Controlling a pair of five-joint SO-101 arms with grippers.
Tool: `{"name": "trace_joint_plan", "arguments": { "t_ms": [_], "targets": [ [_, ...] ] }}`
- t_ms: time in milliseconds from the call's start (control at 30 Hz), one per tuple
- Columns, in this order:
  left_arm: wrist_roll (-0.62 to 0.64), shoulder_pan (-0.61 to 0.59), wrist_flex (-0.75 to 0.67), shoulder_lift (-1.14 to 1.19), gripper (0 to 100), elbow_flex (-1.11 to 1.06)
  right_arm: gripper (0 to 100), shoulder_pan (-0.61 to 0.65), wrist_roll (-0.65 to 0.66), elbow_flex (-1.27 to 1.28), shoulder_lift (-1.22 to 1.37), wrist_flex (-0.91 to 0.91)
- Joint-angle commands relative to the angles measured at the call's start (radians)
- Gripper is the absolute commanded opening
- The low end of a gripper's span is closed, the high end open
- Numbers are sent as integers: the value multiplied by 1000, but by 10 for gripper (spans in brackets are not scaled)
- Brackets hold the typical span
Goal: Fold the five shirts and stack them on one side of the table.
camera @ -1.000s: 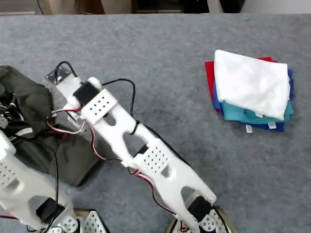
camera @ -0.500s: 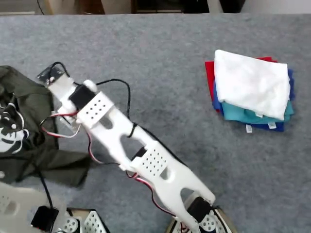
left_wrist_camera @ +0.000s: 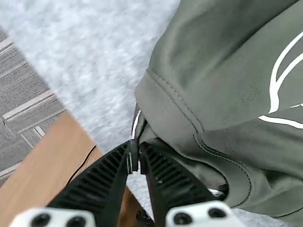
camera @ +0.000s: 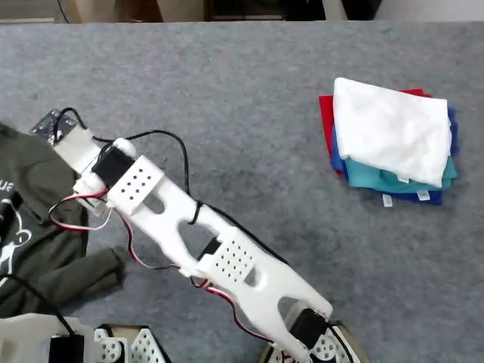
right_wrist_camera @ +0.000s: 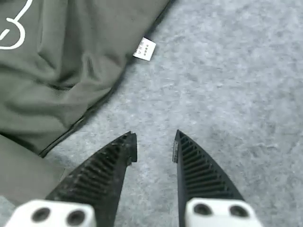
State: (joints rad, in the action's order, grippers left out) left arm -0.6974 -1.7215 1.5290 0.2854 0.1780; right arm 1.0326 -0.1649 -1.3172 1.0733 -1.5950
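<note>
A dark olive shirt (camera: 34,227) with a white print lies spread at the table's left edge, one sleeve (camera: 83,272) pointing right. In the left wrist view my left gripper (left_wrist_camera: 135,158) is shut on a hem of this shirt (left_wrist_camera: 227,94) near the table's border. My right gripper (camera: 60,136) hangs over the shirt's far right corner; the right wrist view shows it (right_wrist_camera: 154,142) open above bare grey mat, just beside the shirt's edge (right_wrist_camera: 71,71) and its white tag (right_wrist_camera: 144,48). Several folded shirts (camera: 389,140) are stacked at the right, a white one on top.
The grey mat (camera: 249,98) covers the table. The right arm (camera: 197,242) lies diagonally across the front middle with loose cables. The left arm's base (camera: 38,340) sits at the front left corner. Grey striped carpet shows past the table's edge.
The right arm swung left along the shirt's edge. The left arm drew back toward the front left corner, and the shirt slid left and flattened out.
</note>
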Motion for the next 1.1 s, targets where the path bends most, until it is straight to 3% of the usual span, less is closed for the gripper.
{"name": "trace_joint_plan", "arguments": {
  "t_ms": [0,233,567,733,967,1067],
  "targets": [
    [-14,-29,12,-56,22,54,139,50,-2,1,-67,-71],
    [-71,-3,230,-53,204,157,139,119,-40,31,-79,-193],
    [-71,17,230,-54,188,166,135,179,-287,456,-363,-184],
    [-28,25,230,-50,188,166,135,176,-453,552,-354,-106],
    [-26,23,229,-48,188,167,134,166,-488,498,-252,-95],
    [-23,35,229,-48,188,169,134,177,-414,449,-226,-95]
  ]
}}
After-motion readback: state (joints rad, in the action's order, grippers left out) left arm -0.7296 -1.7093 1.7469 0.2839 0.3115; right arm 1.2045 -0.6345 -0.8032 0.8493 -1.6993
